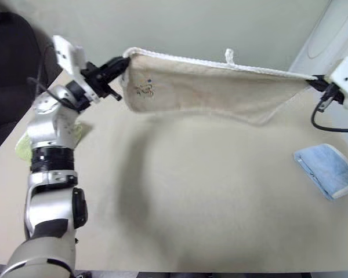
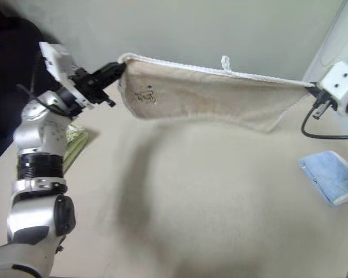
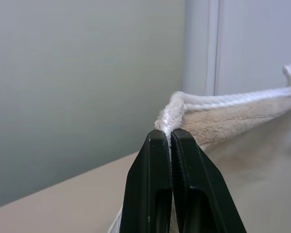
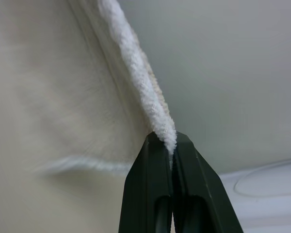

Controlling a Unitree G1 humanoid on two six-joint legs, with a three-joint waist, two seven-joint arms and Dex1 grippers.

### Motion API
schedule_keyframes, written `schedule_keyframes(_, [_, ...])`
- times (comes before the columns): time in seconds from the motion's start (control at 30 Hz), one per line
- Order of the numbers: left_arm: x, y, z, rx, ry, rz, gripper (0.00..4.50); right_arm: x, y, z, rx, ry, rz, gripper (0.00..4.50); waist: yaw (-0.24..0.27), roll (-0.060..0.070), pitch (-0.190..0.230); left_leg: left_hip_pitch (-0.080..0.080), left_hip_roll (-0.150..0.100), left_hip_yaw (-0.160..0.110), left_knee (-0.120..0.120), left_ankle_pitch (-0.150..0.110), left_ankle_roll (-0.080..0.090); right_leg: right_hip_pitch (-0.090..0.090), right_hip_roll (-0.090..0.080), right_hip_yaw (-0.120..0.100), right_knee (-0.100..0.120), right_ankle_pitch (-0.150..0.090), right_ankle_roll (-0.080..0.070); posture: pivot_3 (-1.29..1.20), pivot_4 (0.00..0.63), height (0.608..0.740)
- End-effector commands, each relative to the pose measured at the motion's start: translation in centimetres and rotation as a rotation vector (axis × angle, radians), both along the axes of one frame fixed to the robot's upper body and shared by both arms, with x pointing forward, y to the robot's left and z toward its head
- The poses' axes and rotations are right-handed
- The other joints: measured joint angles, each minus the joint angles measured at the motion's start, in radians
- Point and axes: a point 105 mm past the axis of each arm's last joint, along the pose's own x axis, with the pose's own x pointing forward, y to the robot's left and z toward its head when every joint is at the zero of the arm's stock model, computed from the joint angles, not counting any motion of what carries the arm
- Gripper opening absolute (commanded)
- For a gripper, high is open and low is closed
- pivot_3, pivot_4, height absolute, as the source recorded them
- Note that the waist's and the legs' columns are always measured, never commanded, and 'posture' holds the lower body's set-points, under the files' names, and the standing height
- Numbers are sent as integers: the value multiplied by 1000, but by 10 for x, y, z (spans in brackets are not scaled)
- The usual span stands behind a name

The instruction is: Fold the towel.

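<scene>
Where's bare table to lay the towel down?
The broad middle of the beige table is bare, directly beneath the large beige terry towel stretched between the left gripper and right gripper. It is crowded at the right edge by the folded light blue cloth and at the left edge by the light green cloth.

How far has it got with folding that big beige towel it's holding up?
Done: each corner of the towel is pinched, by the left gripper and the right gripper, both shut on its white corded edge. In hand: the towel hangs stretched between them above the table, not yet folded. Left: laying it down and folding it; the blue cloth lies untouched.
</scene>
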Motion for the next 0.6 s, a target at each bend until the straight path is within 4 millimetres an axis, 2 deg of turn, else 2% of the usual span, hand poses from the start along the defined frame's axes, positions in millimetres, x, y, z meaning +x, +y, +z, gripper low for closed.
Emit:
schedule_keyframes(0.03, [-25, 13, -6, 7, 6, -51, 0, -27, 0, 0, 65, 14, 46, 30, -1, 0, 0, 1, 0, 0, -1, 0, 0, 2, 0, 0, -2, 0, 0, 0, 150, 740])
schedule_keyframes(0.1, [-50, 17, -41, 76, 108, -86, 0, -55, 13, -50, 105, 164, 106, 30, 0, -1, 0, 0, 0, 0, 2, 0, -1, 3, 1, 0, -2, -1, -1, 0, 150, 740])
schedule_keyframes(0.13, [-62, 17, -53, 95, 151, -105, 0, -68, 18, -68, 123, 224, 122, 30, 0, -3, -1, -1, 0, 0, 0, 1, -2, 4, 1, -1, -5, -1, -2, 0, 150, 740])
schedule_keyframes(0.2, [-81, 19, -69, 113, 214, -127, 0, -92, 27, -92, 166, 318, 140, 30, 2, -4, 2, 2, 1, 0, 5, 1, -8, 6, 5, -1, -2, -7, -7, 0, 150, 740])
schedule_keyframes(0.27, [-102, 20, -86, 132, 299, -151, 0, -120, 37, -115, 220, 440, 162, 30, 3, -3, 6, -3, -1, 0, 8, -8, -12, 2, 6, 3, 2, -10, -10, 0, 150, 740])
schedule_keyframes(0.33, [-120, 20, -99, 159, 367, -171, 0, -144, 45, -133, 263, 546, 174, 30, 0, -5, 6, -7, -2, 1, 9, -6, -13, -2, 5, 4, 4, -16, -5, 0, 150, 740])
schedule_keyframes(0.43, [-135, 22, -109, 178, 444, -171, 0, -168, 48, -149, 300, 669, 172, 30, -5, -6, 6, -2, 1, 0, 9, -9, -15, 0, 9, 4, 11, -45, -6, 0, 150, 740])
schedule_keyframes(0.5, [-142, 23, -113, 189, 483, -174, 0, -178, 47, -156, 303, 723, 171, 30, -7, -6, 6, -4, 0, 1, 10, -10, -15, -2, 8, 4, 10, -47, -5, 0, 150, 740])
schedule_keyframes(0.6, [-152, 24, -122, 219, 540, -184, 0, -183, 44, -161, 313, 763, 164, 30, -10, -6, 6, -5, 0, 1, 11, -10, -14, -4, 7, 5, 11, -47, -5, 0, 150, 740])
